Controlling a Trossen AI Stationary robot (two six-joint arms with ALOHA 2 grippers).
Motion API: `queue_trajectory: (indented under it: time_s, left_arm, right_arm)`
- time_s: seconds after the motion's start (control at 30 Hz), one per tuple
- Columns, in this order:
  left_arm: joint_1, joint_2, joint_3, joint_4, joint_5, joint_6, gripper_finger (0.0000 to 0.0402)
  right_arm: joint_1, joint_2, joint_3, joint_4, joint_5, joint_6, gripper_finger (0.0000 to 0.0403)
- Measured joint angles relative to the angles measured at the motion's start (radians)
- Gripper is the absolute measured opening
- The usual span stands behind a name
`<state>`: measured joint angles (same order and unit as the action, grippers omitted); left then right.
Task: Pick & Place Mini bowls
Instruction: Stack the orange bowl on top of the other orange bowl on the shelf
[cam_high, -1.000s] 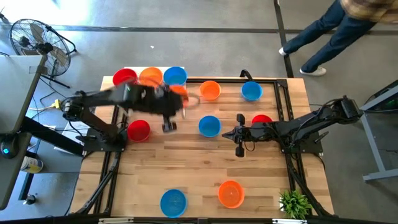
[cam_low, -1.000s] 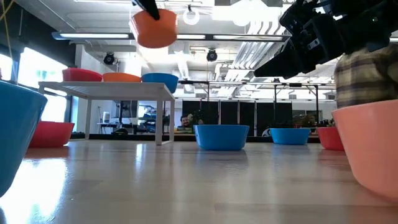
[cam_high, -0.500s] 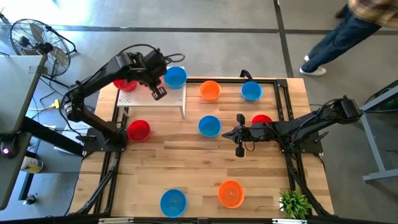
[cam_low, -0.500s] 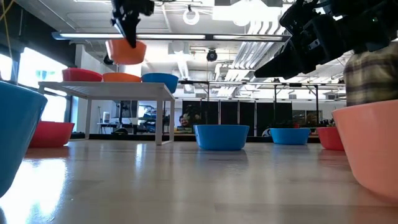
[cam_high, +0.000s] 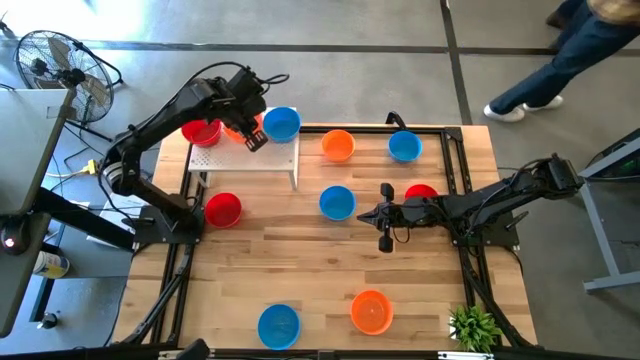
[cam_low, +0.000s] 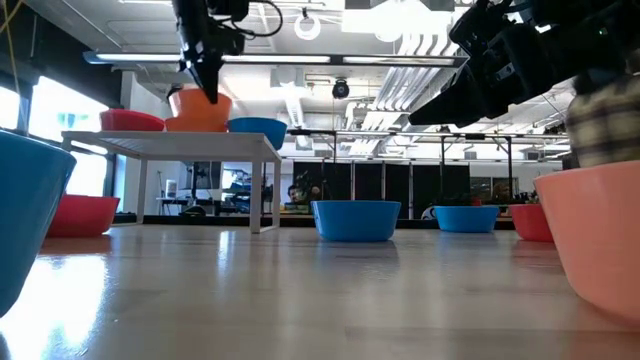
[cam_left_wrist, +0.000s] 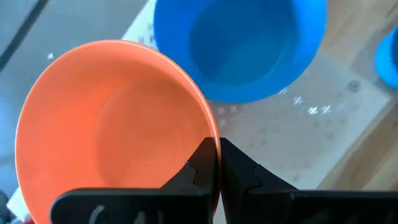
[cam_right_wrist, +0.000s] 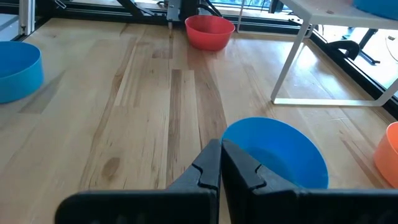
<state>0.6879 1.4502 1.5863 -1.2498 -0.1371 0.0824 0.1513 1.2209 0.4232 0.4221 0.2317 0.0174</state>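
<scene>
Orange plastic mini bowl, pinched by its rim in the left gripper, has come down from high over the white perforated board on legs to sit low between the red bowl and blue bowl on it; whether it has touched down is hard to tell. Release looks near. Beyond the board, mid-table, the right gripper waits with fingers pressed together, empty.

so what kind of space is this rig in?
Looks like a robotics lab or industrial workshop: a concrete floor, ceiling ducts and strip lights in a large open hall, a floor fan beside the wooden worktable.
</scene>
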Motion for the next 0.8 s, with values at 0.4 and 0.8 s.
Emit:
queue_trajectory:
  time_s: [0.4,0.8]
  left_arm:
    - [0.014,0.0,-0.059,0.028,0.004,0.013,0.0002]
    - [0.012,0.0,-0.059,0.017,0.004,-0.011,0.007]
  right_arm:
    - [0.0,0.0,0.0,0.0,0.0,0.0,0.0001]
    - [0.0,0.0,0.0,0.0,0.0,0.0,0.0002]
